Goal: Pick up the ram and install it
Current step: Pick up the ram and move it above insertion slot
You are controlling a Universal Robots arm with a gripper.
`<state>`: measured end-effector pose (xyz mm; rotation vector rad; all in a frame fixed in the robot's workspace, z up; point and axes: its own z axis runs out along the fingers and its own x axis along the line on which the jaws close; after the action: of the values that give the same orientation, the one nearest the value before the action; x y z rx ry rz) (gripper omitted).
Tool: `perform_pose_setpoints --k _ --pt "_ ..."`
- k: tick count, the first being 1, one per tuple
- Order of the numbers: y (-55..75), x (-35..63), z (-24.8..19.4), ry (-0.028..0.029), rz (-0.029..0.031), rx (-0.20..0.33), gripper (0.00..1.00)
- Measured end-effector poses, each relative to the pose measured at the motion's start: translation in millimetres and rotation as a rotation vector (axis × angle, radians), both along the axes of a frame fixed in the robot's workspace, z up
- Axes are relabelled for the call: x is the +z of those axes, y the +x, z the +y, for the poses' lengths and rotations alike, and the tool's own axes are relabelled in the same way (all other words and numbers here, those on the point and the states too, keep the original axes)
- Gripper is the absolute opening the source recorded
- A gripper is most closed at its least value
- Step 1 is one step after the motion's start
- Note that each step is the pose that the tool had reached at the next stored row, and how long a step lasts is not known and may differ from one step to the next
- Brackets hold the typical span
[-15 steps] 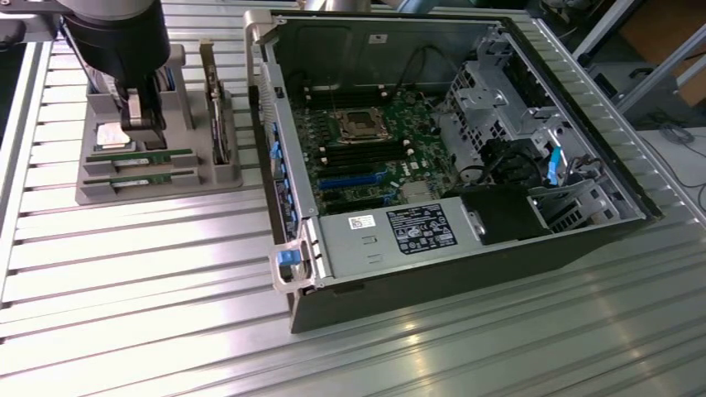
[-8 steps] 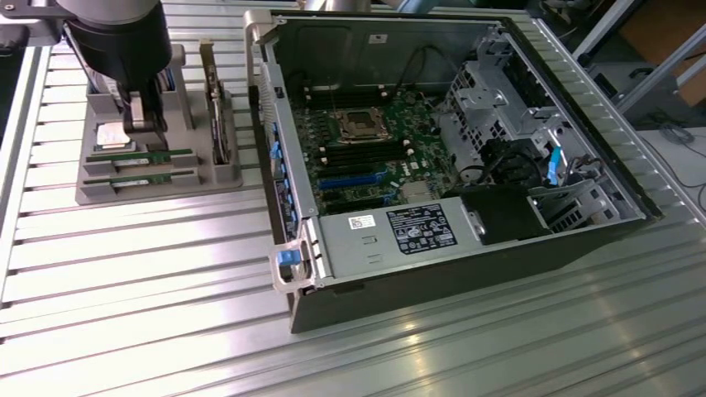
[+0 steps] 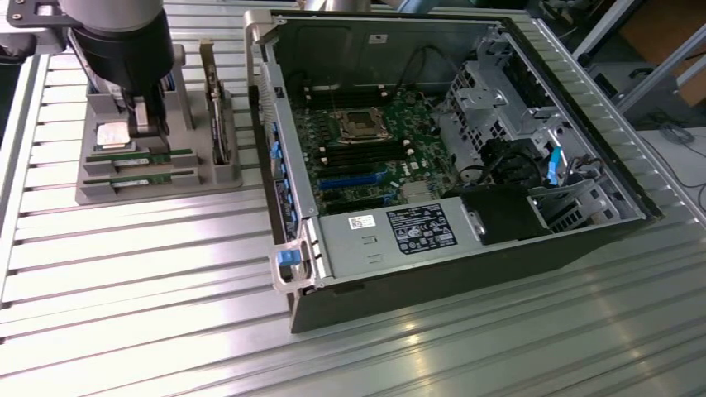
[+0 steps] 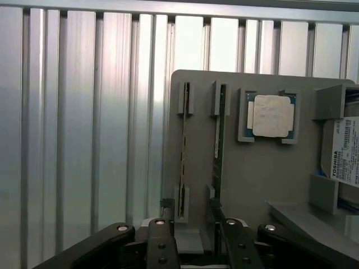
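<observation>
Over the holder [image 4: 263, 174], at the exterior view's left, the tool [image 4: 195, 231] hangs with jaws apart, empty. Ram [image 4: 219, 129] stands on edge in its slots beside the CPU [image 4: 272, 115]. Judged light, stiff, fragile (chips exposed): pinch its faces mid-length, near the upper edge.

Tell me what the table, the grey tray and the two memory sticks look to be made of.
The table looks like bare aluminium: ribbed slats with a bright, brushed sheen. The grey tray is probably moulded or printed plastic: matte, uniform grey, no glare. The memory sticks look like green circuit board, seemingly lacquered fibreglass, with pale labels.
</observation>
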<state>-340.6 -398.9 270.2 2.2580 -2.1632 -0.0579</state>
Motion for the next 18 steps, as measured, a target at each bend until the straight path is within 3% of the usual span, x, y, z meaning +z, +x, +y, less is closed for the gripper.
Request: perform_pose_setpoints --k 18 --pt "2.3 -12.6 0.0 -0.0019 0.0000 0.028 0.36"
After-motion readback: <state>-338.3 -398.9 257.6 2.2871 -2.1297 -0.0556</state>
